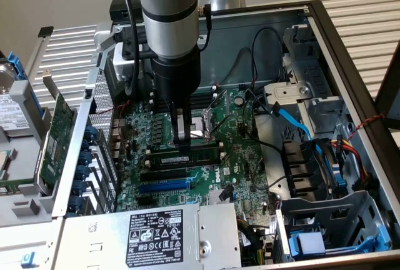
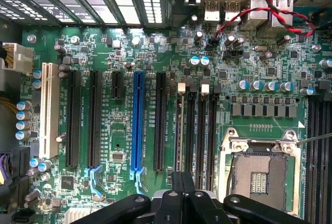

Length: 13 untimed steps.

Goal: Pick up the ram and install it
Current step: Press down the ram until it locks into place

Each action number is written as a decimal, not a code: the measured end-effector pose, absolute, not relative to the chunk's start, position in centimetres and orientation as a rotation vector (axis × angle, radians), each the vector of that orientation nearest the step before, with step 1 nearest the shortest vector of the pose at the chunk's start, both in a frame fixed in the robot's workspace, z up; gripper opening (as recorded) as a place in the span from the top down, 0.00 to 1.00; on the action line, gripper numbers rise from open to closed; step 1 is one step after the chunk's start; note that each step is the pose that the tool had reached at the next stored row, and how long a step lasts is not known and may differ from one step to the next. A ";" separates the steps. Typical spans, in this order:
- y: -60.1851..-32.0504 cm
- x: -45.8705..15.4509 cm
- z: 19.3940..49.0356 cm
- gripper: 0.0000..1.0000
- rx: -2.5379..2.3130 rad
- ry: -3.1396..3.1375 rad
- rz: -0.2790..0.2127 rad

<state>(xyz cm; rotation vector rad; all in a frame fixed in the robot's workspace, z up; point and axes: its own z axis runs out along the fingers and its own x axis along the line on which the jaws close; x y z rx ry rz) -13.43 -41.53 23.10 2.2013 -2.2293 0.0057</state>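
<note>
one robot arm [image 1: 167,20] comes down from the top centre of the exterior view into an open computer case [image 1: 350,82], and its claw [image 1: 182,134] sits low over the green motherboard [image 1: 206,176], just left of the empty processor socket [image 1: 203,123]. the claw is closed narrow, its fingers drawn together. right under its tip, at the centre of the frame, the ram [image 1: 184,153] lies as a long thin stick along a memory slot, running from the exterior view's left to right, with the fingers touching or nearly touching its top edge; i cannot tell whether they pinch it or just press on it.

in the wrist view the black claw [image 2: 182,203] fills the bottom centre, pointing at the black memory slots [image 2: 197,130] with white end clips, and a thin stick edge [image 2: 180,130] stands in the slot in line with the fingers. a blue slot [image 2: 137,120] lies beside them and the open socket [image 2: 259,172] sits at the lower right.

a wider green expansion card [image 1: 59,132] stands at the left edge of the exterior view, outside the case, and the power supply [image 1: 156,235] with its label fills the bottom.
</note>
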 end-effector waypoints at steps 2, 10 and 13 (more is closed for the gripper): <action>-41.5 -13.4 23.1 0.89 2.201 -2.229 0.006; -41.6 -13.5 23.1 0.89 2.201 -2.230 0.006; -41.7 -13.5 23.1 0.89 2.202 -2.229 0.006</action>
